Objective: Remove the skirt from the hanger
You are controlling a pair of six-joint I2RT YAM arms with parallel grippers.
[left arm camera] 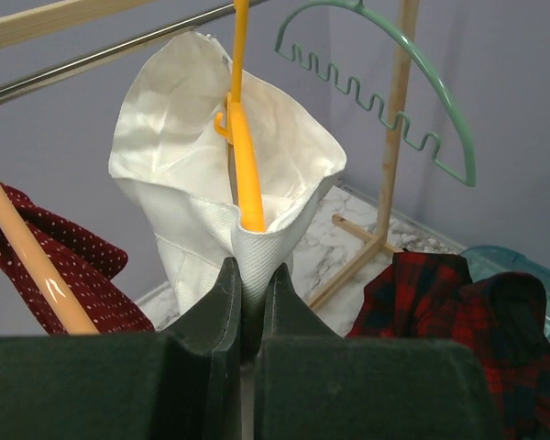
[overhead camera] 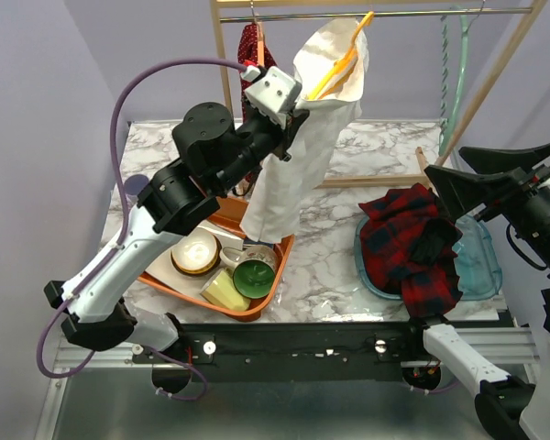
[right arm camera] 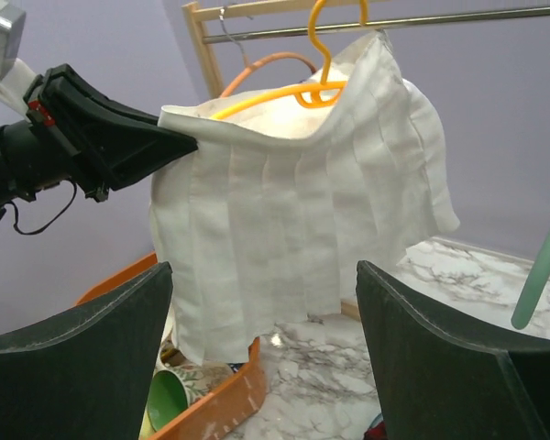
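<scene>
Lilac walls close the scene behind a marble table (overhead camera: 348,266), and a wooden rack (overhead camera: 222,55) with a metal rail (overhead camera: 403,14) stands along its far edge. At the left, an orange tray (overhead camera: 266,298) of dishes sits under the raised left arm. The left gripper (left arm camera: 250,270) has its jaws pressed together on the skirt (right arm camera: 293,229), pinching the waistband at its near, left corner. The skirt is white and pleated. It hangs from the rail on a yellow hanger (left arm camera: 246,174), clear of the table, with its hem above the tray. The hanger sits steeply tilted, its long axis running from the hook at the rail down toward the left gripper. Its lower end dips inside the waistband just above the pinch, so that end does not look free of the cloth yet. The far end is hidden in the fabric. Judging from this, the coming move turns on drawing the pinched corner down and away along that axis until it slips off the lower tip. Further right, a plaid cloth (overhead camera: 412,238) lies in a blue tray (overhead camera: 481,266). Above it the right gripper (overhead camera: 445,165) stands spread wide, holding nothing, facing the skirt's broad side and well apart from it.
</scene>
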